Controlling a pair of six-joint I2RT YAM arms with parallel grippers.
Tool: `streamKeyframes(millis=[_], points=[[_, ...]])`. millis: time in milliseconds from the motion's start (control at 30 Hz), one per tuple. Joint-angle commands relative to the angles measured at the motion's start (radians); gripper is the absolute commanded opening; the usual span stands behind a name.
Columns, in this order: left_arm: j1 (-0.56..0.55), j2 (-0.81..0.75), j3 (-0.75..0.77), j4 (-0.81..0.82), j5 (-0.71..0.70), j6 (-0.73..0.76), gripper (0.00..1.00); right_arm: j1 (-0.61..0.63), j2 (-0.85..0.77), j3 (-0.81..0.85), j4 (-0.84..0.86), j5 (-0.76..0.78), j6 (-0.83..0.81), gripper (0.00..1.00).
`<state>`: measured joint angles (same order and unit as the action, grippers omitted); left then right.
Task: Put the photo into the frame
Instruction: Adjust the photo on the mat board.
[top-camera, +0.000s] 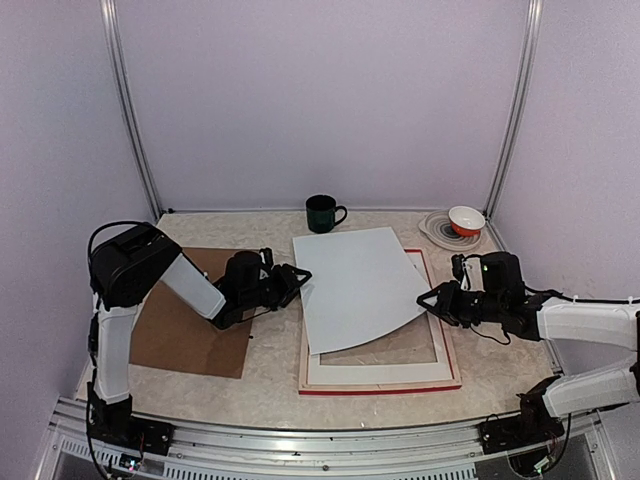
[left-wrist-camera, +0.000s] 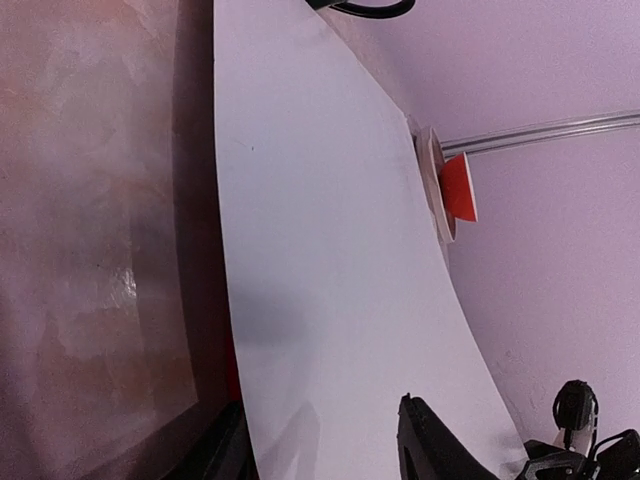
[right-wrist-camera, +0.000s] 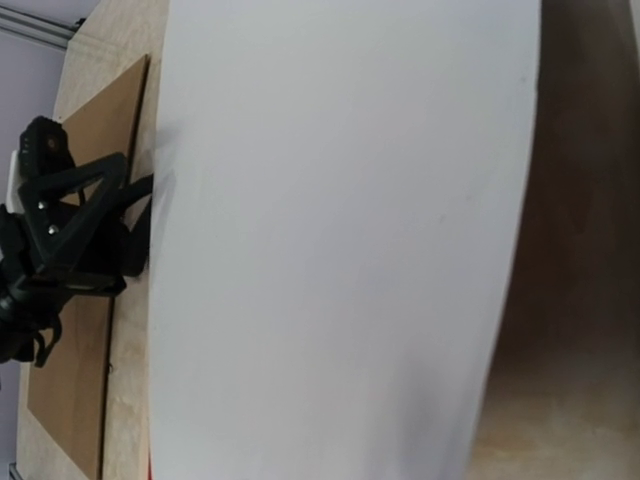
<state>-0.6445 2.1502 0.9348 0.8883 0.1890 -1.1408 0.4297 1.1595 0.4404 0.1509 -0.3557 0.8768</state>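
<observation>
**A:** What have you got on the table (top-camera: 270, 385), counted?

**B:** I see 1 photo (top-camera: 360, 285), 1 frame (top-camera: 380, 389), 1 white mat (top-camera: 375, 371), 1 brown board (top-camera: 180, 330), 1 dark mug (top-camera: 321, 213) and 1 orange-and-white bowl (top-camera: 466, 220). The bowl sits on some plates, and I can't count those from here.

**A:** And where is the photo?

**B:** It spans the gap between my 2 grippers, white back up and bowed upward. The frame lies flat below it with the mat inside.

**A:** What about the left gripper (top-camera: 300, 275)?

**B:** It is partly open. On its wrist camera I see 2 fingers (left-wrist-camera: 430, 450) standing apart with the photo's left edge running between them, so it isn't clamped on the sheet.

**A:** And the right gripper (top-camera: 424, 298)?

**B:** From above it is pinched onto the photo's right edge. Its own camera shows mostly the white back, with its fingers hidden.

**A:** Where is everything else?

**B:** The board lies under the left arm, behind that gripper. The mug stands well beyond the left gripper, and the bowl is beyond the right one, near the far corner.
</observation>
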Motion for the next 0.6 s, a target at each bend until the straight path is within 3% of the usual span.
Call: streamKeyframes(millis=[0, 367, 567], points=[[0.005, 0.019, -0.012, 0.069, 0.023, -0.018, 0.43, -0.007, 0.005, -0.009, 0.028, -0.005, 0.002, 0.32], [0.005, 0.036, -0.02, 0.121, 0.053, -0.024, 0.2, -0.007, 0.006, -0.017, 0.036, -0.007, 0.006, 0.32], [0.006, 0.035, -0.027, 0.149, 0.067, -0.025, 0.0, -0.006, -0.001, -0.022, 0.035, -0.006, 0.005, 0.32]])
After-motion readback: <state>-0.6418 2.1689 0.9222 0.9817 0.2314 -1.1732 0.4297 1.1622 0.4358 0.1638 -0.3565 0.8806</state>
